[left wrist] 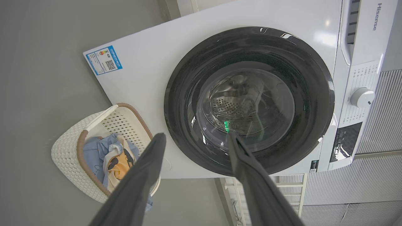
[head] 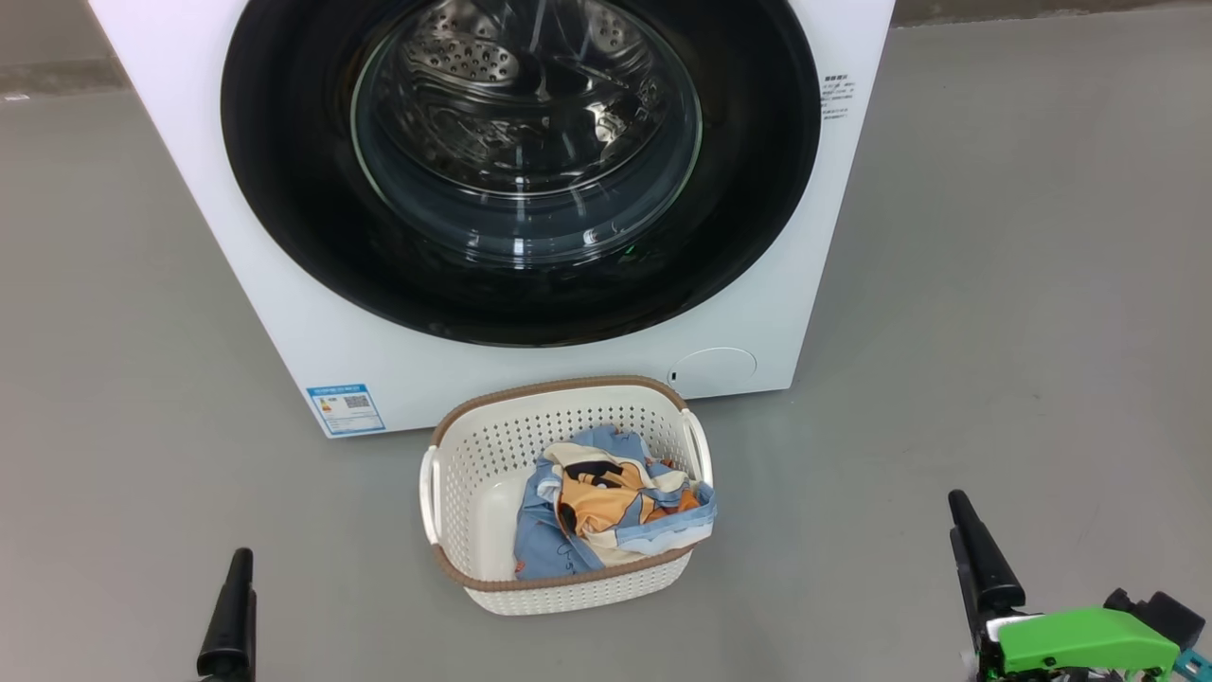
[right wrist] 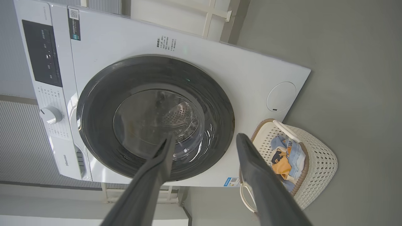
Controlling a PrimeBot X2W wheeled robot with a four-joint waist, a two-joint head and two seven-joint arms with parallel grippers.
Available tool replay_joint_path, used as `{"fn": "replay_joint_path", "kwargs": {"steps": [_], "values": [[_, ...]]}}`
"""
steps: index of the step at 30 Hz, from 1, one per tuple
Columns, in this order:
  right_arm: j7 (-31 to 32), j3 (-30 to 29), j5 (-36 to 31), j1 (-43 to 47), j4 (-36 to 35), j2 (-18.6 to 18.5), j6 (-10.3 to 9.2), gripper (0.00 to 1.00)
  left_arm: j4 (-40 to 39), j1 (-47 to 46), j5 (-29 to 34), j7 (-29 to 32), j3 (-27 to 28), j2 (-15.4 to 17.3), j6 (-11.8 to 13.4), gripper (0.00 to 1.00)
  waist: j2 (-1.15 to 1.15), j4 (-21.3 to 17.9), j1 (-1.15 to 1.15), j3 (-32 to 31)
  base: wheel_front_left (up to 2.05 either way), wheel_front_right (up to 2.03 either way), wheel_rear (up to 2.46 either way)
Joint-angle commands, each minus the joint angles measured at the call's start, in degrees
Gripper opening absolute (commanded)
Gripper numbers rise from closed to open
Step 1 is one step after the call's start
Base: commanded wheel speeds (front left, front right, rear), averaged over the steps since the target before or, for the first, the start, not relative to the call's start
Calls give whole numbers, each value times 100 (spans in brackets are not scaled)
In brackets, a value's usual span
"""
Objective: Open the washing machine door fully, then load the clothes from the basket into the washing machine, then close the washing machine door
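Observation:
The white washing machine [head: 237,237] stands ahead, and its round black-rimmed door [head: 284,189] sits shut, flush against the front. On the floor just before it is the cream basket [head: 559,386], holding the light-blue and orange clothes [head: 606,507] on its right side. My left gripper [left wrist: 196,135] is open and empty and points at the door [left wrist: 182,94], with the basket [left wrist: 67,150] to its right. My right gripper [right wrist: 205,136] is also open and empty, with the basket [right wrist: 320,160] to its left. In the head view one dark finger [head: 237,597] rises at the lower left and another [head: 975,549] at the lower right, both well short of the basket.
Grey floor [head: 994,284] spreads on both sides of the machine and basket. A control knob [left wrist: 362,97] sits on the machine's top panel. On the lower front are a blue label [head: 346,407] and a round flap [head: 712,369]. Ribbed wall panels [left wrist: 383,125] stand behind.

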Motion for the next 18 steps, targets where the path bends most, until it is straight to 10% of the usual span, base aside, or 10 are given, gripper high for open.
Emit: {"fn": "replay_joint_path", "kwargs": {"steps": [1,18], "values": [[-58,84,-170,-265,-128,-64,-1,100,-167,-224,105,-67,36,165,-7,100,0,-1,-1,0,0,0,0],[-360,344,-1714,-430,-49,-128,-2,100,-218,-212,1280,-370,-175,431,-9,100,0,-47,-1,-25,0,0,0]]}}
